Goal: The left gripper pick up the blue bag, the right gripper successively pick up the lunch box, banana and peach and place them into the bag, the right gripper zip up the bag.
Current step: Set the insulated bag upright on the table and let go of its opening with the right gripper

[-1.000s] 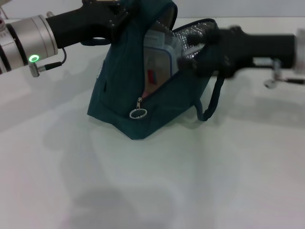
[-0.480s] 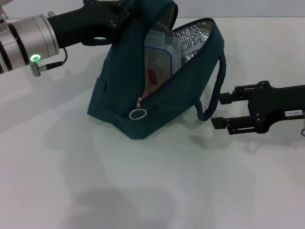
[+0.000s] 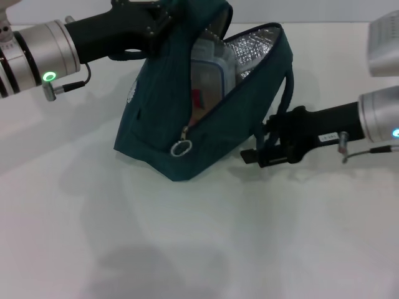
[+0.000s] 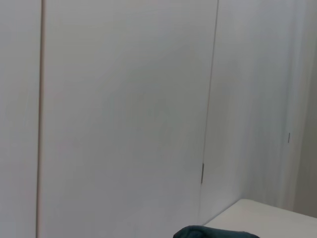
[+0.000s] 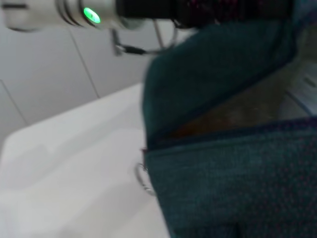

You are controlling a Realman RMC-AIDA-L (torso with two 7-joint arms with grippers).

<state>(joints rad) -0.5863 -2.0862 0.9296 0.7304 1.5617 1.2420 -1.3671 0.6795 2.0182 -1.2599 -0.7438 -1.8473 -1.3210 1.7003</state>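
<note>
White table, bearing one item. Blue bag: stands tilted at centre, far side lifted, mouth unzipped, silver foil lining showing. Lunch box: upright inside the bag, partly hidden by the near flap. Left gripper: at the bag's far-left top edge, fingers clenched on the fabric. Right gripper: low at the bag's right base, beside the hanging handle; fingers open; whether they are moving cannot be told. Zipper ring pull: hangs on the near face.
</note>
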